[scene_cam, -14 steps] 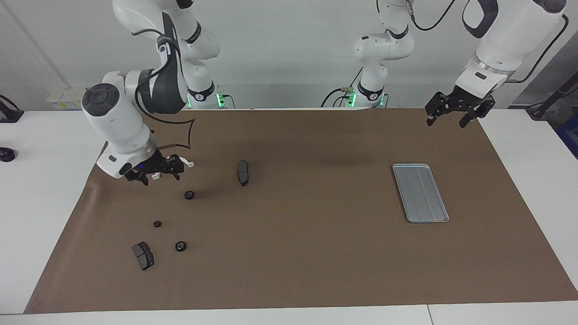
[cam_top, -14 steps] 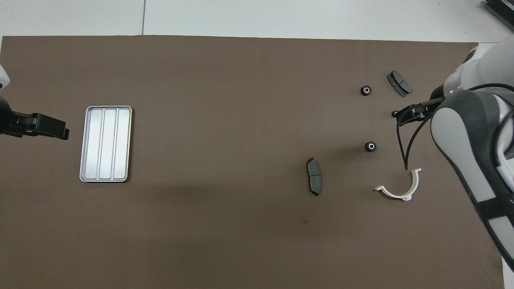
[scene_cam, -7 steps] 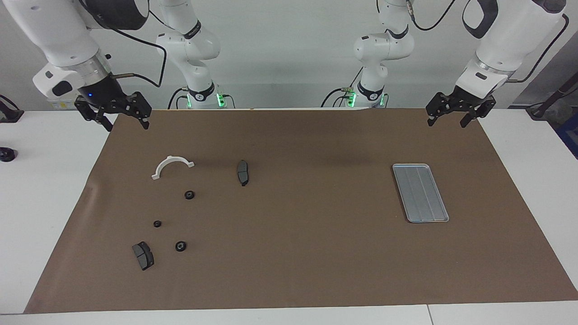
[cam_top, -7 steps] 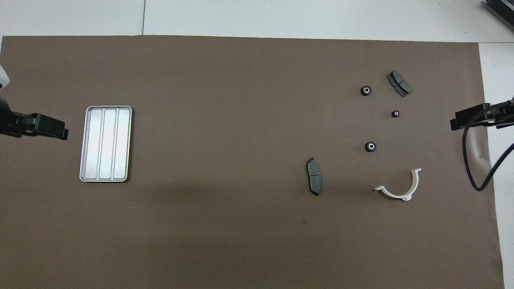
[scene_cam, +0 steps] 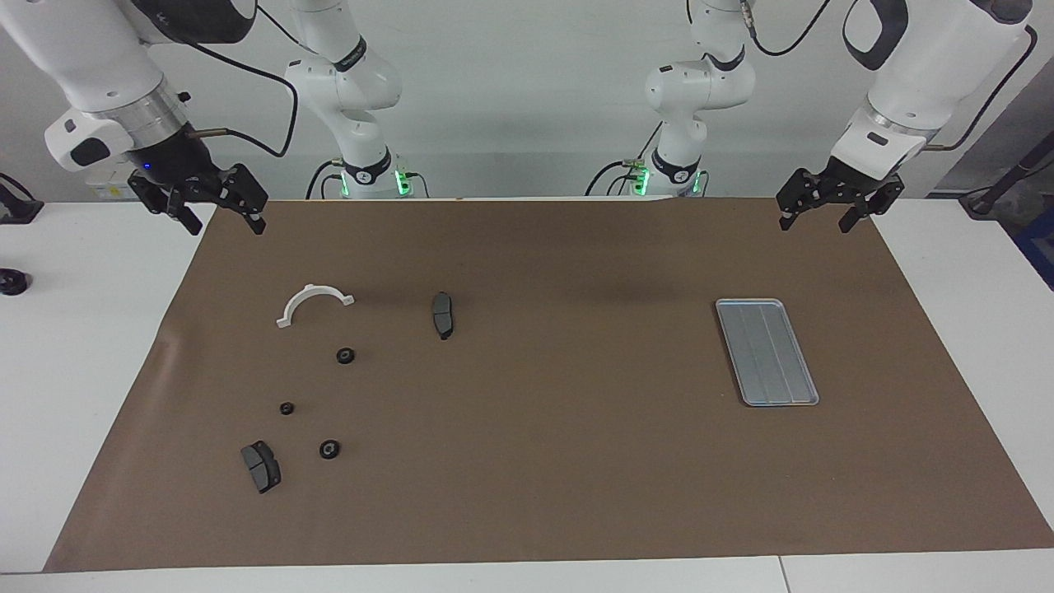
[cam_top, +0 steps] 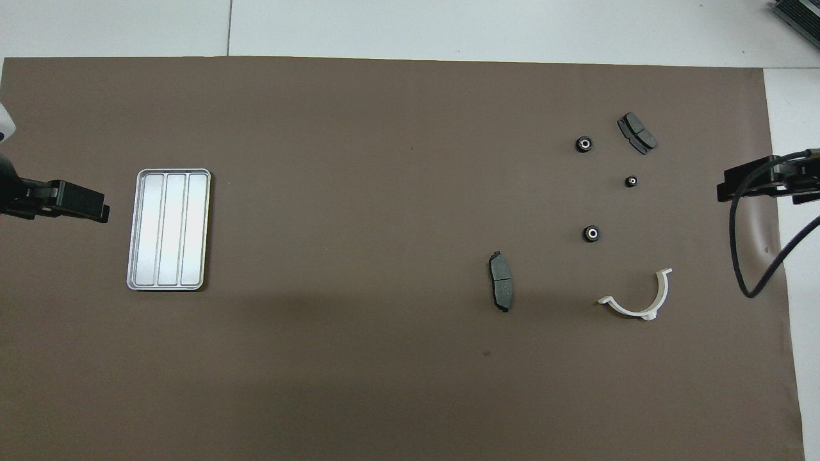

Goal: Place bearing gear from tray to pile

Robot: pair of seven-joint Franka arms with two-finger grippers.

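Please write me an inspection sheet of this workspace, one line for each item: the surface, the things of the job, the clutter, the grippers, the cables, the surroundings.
Surface: brown mat on a white table.
Job's things: tray empty, toward the left arm's end. Three bearing gears lie on the mat at the right arm's end, among the pile's white half-ring bracket and two brake pads.
Clutter: nothing seen.
Grippers: left gripper open, empty, raised over the mat's edge; right gripper open, empty, raised over the mat's edge.
Cables: black cable loops from the right arm over the mat's edge.
Surroundings: small black object on the table beside the mat; green lights at the arm bases.
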